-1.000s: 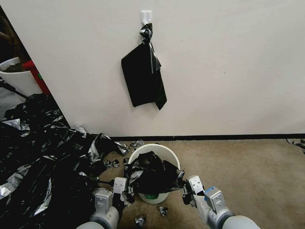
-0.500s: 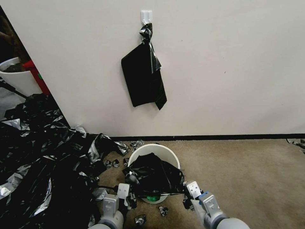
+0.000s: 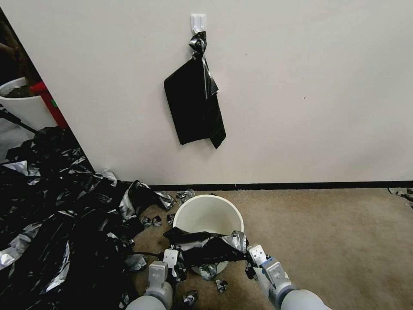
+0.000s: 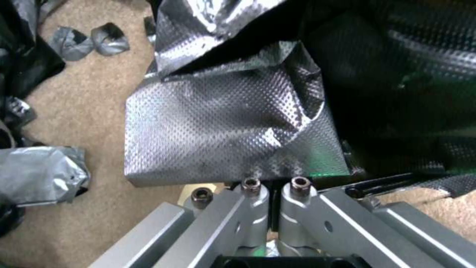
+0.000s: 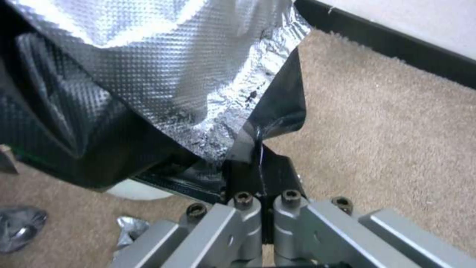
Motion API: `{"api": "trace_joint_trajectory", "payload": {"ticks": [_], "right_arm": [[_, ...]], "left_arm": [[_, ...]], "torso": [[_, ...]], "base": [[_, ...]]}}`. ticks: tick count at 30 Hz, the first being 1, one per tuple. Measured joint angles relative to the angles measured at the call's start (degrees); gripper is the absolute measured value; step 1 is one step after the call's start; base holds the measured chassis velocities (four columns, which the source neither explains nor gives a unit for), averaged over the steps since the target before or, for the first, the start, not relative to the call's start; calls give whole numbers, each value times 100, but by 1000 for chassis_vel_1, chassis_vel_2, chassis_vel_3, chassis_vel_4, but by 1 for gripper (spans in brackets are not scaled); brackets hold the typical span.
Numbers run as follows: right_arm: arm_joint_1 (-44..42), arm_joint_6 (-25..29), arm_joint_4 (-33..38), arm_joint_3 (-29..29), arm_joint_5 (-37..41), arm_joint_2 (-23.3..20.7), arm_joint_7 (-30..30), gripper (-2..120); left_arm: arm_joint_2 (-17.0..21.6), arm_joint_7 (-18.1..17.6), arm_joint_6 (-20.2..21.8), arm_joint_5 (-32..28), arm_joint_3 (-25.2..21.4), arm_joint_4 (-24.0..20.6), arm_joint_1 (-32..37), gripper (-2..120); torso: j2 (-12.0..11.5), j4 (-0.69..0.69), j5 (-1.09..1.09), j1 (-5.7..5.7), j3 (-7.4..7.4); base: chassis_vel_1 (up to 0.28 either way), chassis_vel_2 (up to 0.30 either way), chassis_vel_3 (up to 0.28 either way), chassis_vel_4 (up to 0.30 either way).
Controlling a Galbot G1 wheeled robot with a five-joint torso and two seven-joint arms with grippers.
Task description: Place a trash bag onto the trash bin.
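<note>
On the tan carpet below the white wall, the left claw and right claw each clench an edge of the trash bag, stretched across the near rim of the trash bin, whose embossed film the wrist views reveal.

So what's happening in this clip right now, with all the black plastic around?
The robot holds a black trash bag stretched between both arms over the near edge of the cream trash bin on the carpet. The left tool is clamped on one end of the bag, the right tool on the other. The bag drapes across the bin's near rim; the far part of the opening is uncovered. A heap of black plastic lies to the left, and a black bundle hangs on the wall.
</note>
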Motion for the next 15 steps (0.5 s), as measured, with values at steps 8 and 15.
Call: {"api": "trace_joint_trajectory", "payload": {"ticks": [8, 15], "right_arm": [[-210, 23, 254, 176, 17, -105, -92, 5], [-709, 138, 985, 271, 281, -618, 138, 31]], "left_arm": [[84, 54, 72, 4, -62, -259, 180, 0], [453, 46, 205, -17, -353, -921, 646, 25]], "torso": [[0, 0, 0, 0, 0], [0, 0, -1, 0, 0]], "base": [[0, 0, 0, 0], [0, 0, 0, 0]]}}
